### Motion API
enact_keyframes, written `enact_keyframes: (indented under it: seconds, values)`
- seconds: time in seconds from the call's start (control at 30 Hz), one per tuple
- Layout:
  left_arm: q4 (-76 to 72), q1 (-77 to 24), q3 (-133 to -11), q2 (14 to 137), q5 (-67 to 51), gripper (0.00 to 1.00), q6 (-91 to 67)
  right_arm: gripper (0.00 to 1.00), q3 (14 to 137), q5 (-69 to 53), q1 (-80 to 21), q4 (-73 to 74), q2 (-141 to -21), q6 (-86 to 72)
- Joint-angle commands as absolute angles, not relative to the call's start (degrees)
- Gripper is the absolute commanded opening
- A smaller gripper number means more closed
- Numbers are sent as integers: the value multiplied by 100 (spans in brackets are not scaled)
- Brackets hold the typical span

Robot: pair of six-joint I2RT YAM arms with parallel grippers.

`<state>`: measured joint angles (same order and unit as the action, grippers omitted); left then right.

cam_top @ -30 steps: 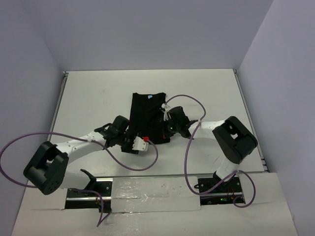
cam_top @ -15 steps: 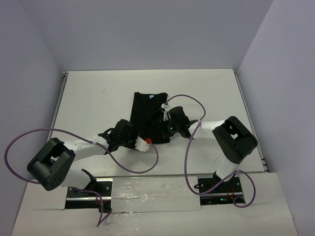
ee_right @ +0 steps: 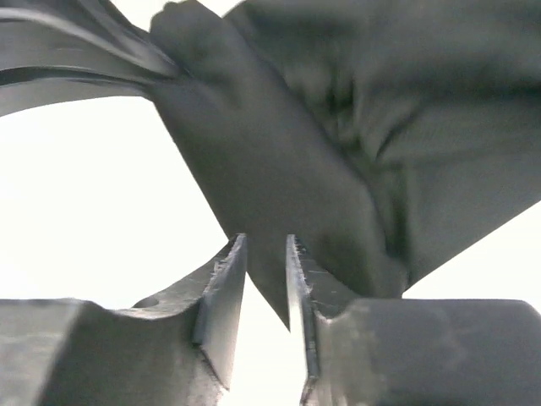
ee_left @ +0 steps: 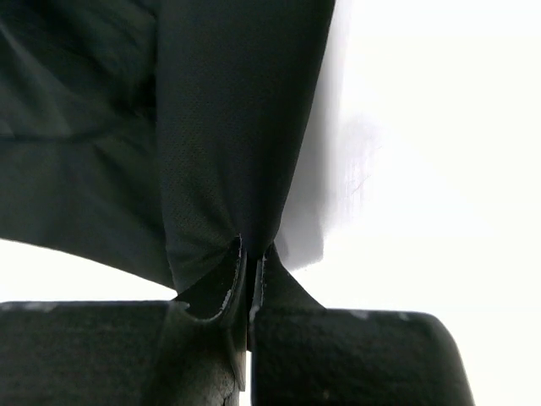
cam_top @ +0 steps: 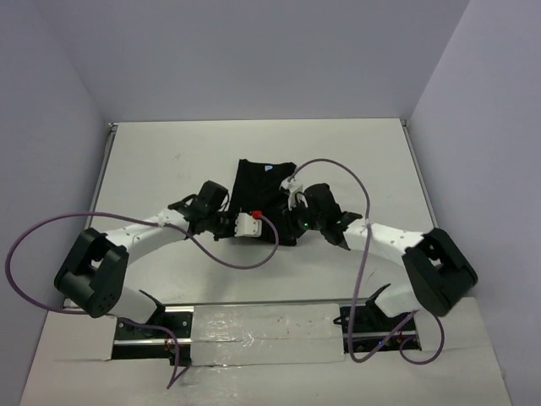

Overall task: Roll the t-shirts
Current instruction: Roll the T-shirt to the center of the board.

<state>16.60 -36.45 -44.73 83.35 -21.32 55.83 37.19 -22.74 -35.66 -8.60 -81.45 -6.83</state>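
Observation:
The black t-shirt lies bunched at mid-table, its light-blue neck tag at the far edge. My left gripper is at the shirt's near left edge. In the left wrist view the left gripper is shut, and a fold of the t-shirt is pinched between its tips. My right gripper is at the near right edge. In the right wrist view the right gripper stands open with a narrow gap. A corner of the t-shirt hangs into that gap, unpinched.
The white table is bounded by lilac walls at the back and both sides. Purple cables loop from each arm over the table near the shirt. A metal mounting rail runs along the near edge.
My left gripper moved in to the shirt's near left edge and shut on the fabric. My right gripper opened, and its arm's elbow swung out to the right. The shirt shifted slightly right.

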Motion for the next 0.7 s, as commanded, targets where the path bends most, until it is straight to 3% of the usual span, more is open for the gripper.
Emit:
enact_keyframes:
  seconds: [0.0,0.33,0.47,0.67]
  values:
    - [3328,-3419,-5210,8560,-3732,0,5668,34,3700,-2487,-3603,-635,-7298,218]
    - [6326,-3032,-6722,9780,-5193,0,7029,50,2761,-3075,-3779,-404,-5364,2134]
    - [7372,-2787,-7329,10414,-5588,0,7224,56,2716,-3243,-4025,-89,-5168,3117]
    - [7260,-2637,-7638,10670,-5713,0,7006,63,2856,-2690,-4806,352,-5598,3525]
